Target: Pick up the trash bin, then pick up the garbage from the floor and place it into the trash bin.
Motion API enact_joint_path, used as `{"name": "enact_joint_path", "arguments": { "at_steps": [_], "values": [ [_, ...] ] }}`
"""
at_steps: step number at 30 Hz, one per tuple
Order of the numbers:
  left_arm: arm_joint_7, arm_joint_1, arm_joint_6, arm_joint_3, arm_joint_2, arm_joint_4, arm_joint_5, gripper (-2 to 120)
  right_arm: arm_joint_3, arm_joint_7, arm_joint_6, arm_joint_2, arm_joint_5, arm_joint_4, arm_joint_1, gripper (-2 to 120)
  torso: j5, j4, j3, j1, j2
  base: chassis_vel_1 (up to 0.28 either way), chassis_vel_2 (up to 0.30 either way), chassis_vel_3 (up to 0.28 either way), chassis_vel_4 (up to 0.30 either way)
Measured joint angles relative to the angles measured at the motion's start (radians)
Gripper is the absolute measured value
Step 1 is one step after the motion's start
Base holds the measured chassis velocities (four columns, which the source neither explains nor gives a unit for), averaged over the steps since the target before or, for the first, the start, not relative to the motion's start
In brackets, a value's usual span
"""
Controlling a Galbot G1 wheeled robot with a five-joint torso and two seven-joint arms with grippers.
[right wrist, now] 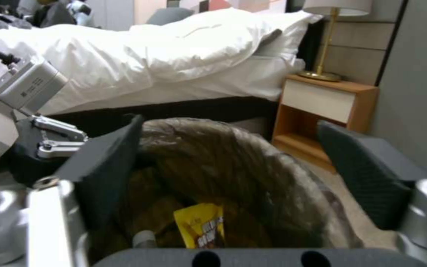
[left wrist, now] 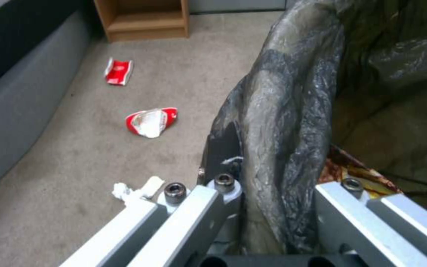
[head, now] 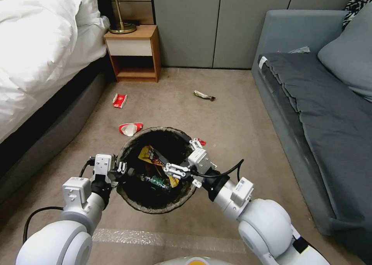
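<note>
- The bed with the white duvet (head: 35,44) fills the robot's left side of the head view; the right wrist view shows it from the side, above its dark base.
- The grey sofa with a dark blanket (head: 310,102) runs along the robot's right.
- The beige carpet floor (head: 232,117) lies between them, with a small wooden nightstand (head: 133,54) at the far wall bearing a brass lamp base (head: 122,26).
- The round trash bin with a dark brownish-black bag liner (head: 157,203) is held between the two arms, just in front of the robot. Its white wall is hidden under the liner.
- The left hand (head: 121,168) is clamped on the bin's rim; the left wrist view shows one finger outside and one inside the liner fold (left wrist: 282,122).
- The right hand (head: 185,158) reaches over the opposite rim with its fingers spread apart, holding nothing; its wrist view looks down into the bin between the two dark pads (right wrist: 109,163).
- Inside the bin lie a yellow snack wrapper (head: 149,154) and a clear bottle with a green label (head: 157,181).
- On the floor beyond the bin: a red-and-white crumpled packet (head: 130,128) near the rim, a second red-and-white packet (head: 119,100) farther off, and a dark crumpled wrapper (head: 204,95) towards the sofa.
- The left wrist view alone shows a small white paper scrap (left wrist: 134,189) on the floor.
</note>
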Motion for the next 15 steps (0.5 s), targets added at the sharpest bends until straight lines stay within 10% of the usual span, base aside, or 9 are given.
{"name": "enact_joint_path", "arguments": {
  "at_steps": [15],
  "values": [
    [0.001,0.002,0.000,-0.017,0.002,0.000,-0.008,1,0.222,0.190,0.065,0.070,0.101,0.121,-0.101,100,-0.0001,0.0001,0.000,0.000,0.000,0.000,0.000,0.000,0.000]
  ]
}}
